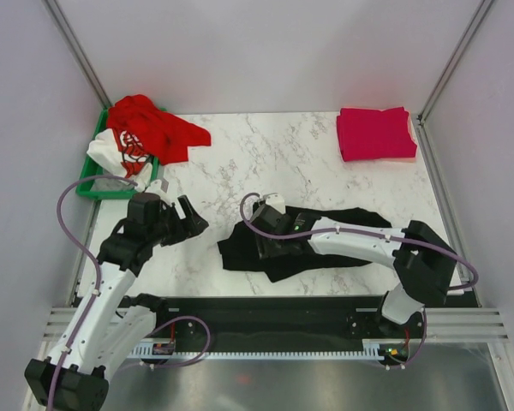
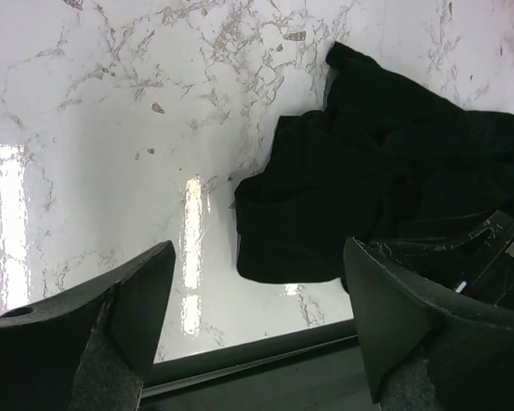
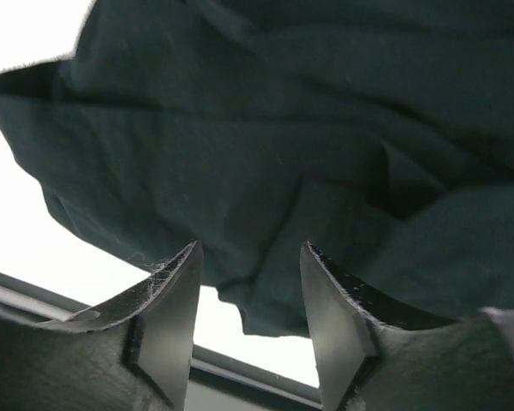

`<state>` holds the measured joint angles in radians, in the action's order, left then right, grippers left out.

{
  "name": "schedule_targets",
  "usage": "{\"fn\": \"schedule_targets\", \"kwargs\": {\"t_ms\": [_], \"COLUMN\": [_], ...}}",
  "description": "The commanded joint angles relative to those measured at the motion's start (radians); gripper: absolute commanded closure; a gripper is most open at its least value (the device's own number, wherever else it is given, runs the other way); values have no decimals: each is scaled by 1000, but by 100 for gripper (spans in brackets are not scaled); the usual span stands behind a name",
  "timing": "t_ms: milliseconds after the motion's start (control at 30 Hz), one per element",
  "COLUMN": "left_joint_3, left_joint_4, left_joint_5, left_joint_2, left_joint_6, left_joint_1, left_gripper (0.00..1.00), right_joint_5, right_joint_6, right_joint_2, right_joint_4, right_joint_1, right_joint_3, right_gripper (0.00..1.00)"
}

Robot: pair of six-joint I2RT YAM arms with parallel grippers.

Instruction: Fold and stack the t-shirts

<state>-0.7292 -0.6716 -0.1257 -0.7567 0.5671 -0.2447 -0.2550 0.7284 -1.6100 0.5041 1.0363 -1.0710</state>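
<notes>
My left gripper [image 2: 259, 257] has its jaws wide apart, with the black t-shirt [image 2: 368, 188] ahead of them. My right gripper [image 3: 251, 253] has its jaws apart, the cloth just beyond their tips.

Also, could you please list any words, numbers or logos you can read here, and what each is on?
None can be read.
The white t-shirt in the green bin carries a red print, too small and crumpled to make out.
The black t-shirt, crimson-pink t-shirt and red t-shirt show no lettering.
</notes>
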Motion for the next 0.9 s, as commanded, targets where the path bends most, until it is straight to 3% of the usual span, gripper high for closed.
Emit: {"fn": "schedule_targets", "kwargs": {"t_ms": [0,333,667,867], "left_joint_3": [5,5,8,8], "left_joint_4": [23,29,29,29], "left_joint_5": [-2,1,6,14], "left_joint_2": [10,13,8,7], "left_joint_6": [-45,-46,-44,-42], "left_joint_1": [-8,-15,-22,-27], "left_gripper": [14,14,14,15], "right_joint_5": [-52,-150,-124,-92], "right_joint_6": [-32,-27,-37,-27], "right_joint_2": [-45,-87,-90,-91], "right_joint_4": [-35,33,-2,-24], "right_joint_1": [-1,-47,-62,-62], "right_joint_3": [-70,-69,-35,-20], "right_gripper": [44,53,56,66]}}
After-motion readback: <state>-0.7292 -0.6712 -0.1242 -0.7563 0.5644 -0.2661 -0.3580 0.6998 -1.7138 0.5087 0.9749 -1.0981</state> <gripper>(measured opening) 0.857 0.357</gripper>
